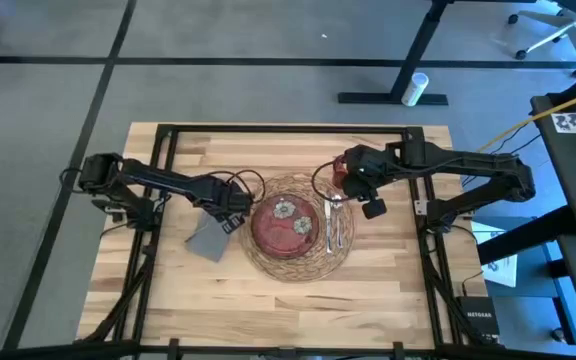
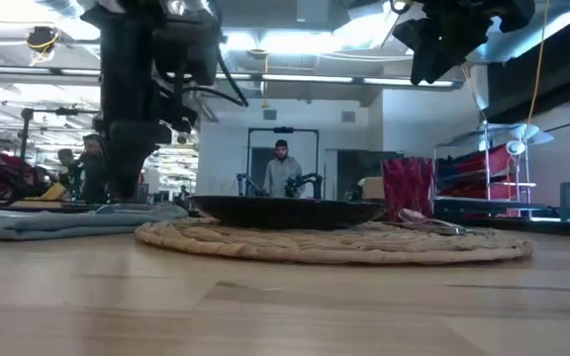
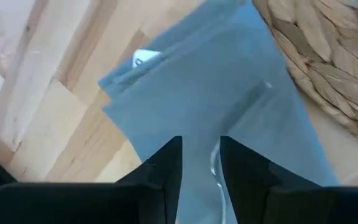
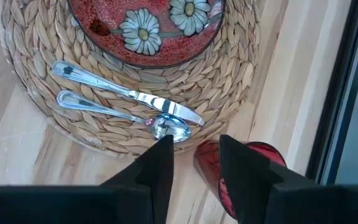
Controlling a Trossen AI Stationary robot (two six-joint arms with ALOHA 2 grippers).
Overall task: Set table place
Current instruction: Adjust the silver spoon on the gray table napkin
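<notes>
Hovering low over the gray napkin (image 1: 208, 240) on the table (image 1: 388, 290), the left gripper (image 3: 199, 163) keeps its fingers narrowly parted, gripping nothing, just left of the mat (image 1: 343, 250). The right gripper (image 4: 194, 158), fingers slightly apart and empty, hangs above the red cup (image 4: 244, 168) beside the mat's far right edge. On the mat lie the plate (image 1: 284, 224), a knife (image 4: 129, 93) and a spoon (image 4: 126, 115).
</notes>
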